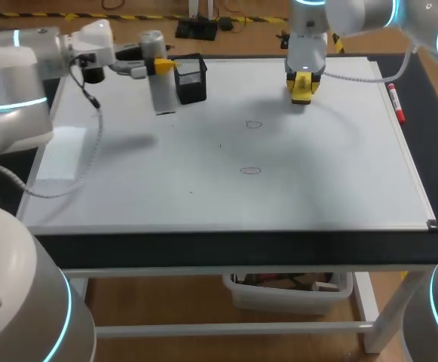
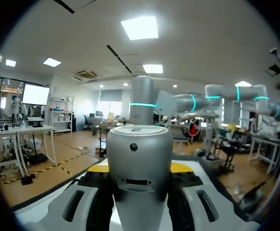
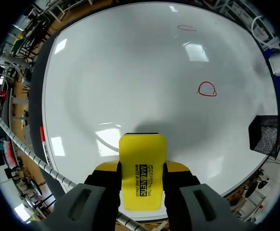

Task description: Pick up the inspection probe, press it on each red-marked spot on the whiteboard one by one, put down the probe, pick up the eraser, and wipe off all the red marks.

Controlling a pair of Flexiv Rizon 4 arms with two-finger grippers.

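Head view: the left end effector pinched the one inspection probe, not yet put down. The right end effector pinched the one eraser over the whiteboard. Two marks remained unwiped: a far red mark and a near red mark.

Left wrist view: the probe stood clamped between the fingers.

Right wrist view: the eraser was gripped, with both marks ahead of it.

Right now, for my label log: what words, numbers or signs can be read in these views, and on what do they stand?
Eraser in the right gripper: black print on its yellow face, reading "MAGNETIC" and, smaller, "WHITEBOARD ERASER".
Probe: a mark on its top cap, too blurred to read.
Whiteboard: only red circles, no words or numbers.
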